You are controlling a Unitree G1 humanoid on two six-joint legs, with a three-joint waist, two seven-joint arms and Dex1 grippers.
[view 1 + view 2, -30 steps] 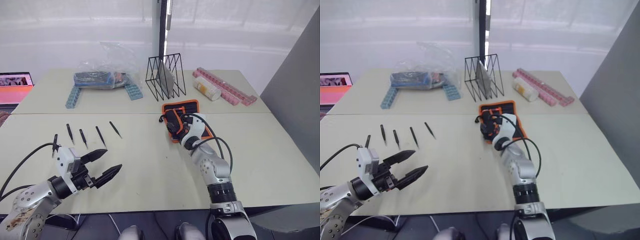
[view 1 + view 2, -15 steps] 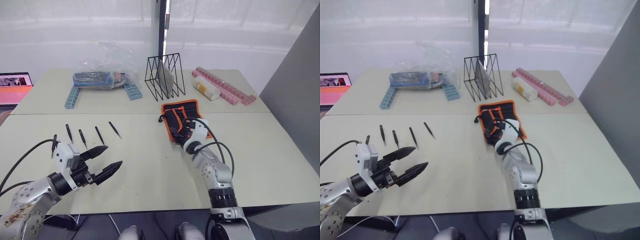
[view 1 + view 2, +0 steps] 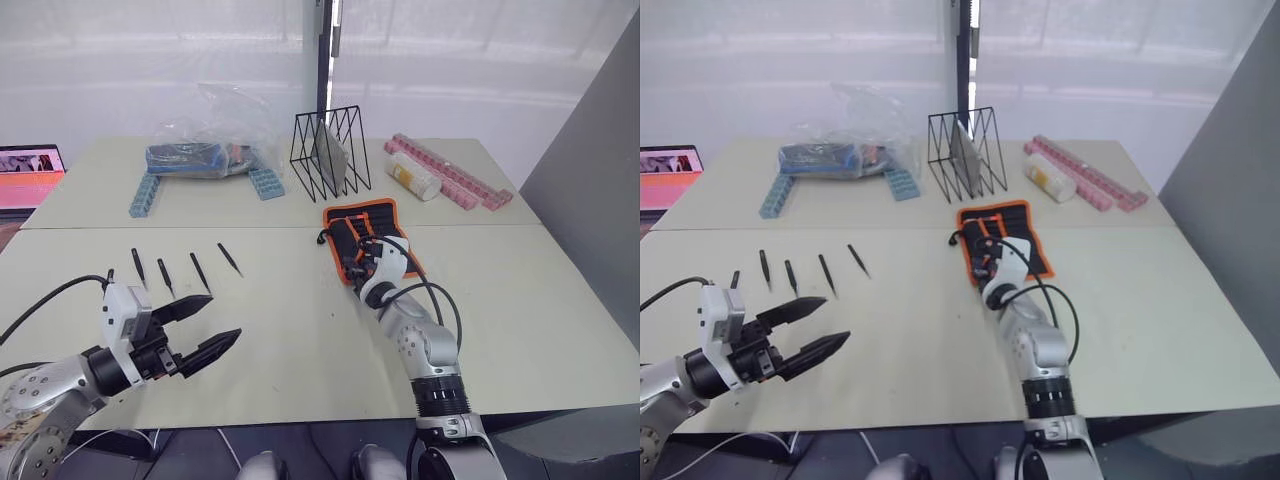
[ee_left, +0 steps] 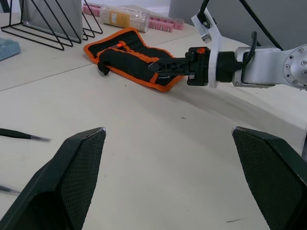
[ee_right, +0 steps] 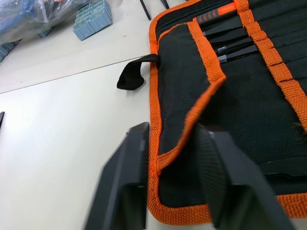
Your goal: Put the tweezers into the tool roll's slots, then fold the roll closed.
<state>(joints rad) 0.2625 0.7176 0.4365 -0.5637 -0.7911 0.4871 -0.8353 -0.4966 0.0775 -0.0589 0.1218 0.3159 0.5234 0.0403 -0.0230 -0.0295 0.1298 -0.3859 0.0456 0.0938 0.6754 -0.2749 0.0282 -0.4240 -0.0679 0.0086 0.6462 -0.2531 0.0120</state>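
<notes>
Your right end effector (image 5: 165, 179) has its fingers narrowly parted astride the folded orange flap at the near edge of the roll (image 3: 362, 232); pinch only that hem. The left end effector (image 3: 205, 327) hangs wide open, empty, near the tweezers (image 3: 166, 274) lined up on the pale table (image 3: 300, 330). White wall behind.

A pale beige table (image 3: 300, 330) made of two tops pushed together, with a seam running across it, fills the foreground. Behind it hangs a white translucent curtain (image 3: 150, 60), lit from behind by daylight, with a dark vertical post (image 3: 325, 55) at the middle. A grey panel (image 3: 590, 190) stands at the right, and a lit screen (image 3: 30, 175) sits at the far left
</notes>
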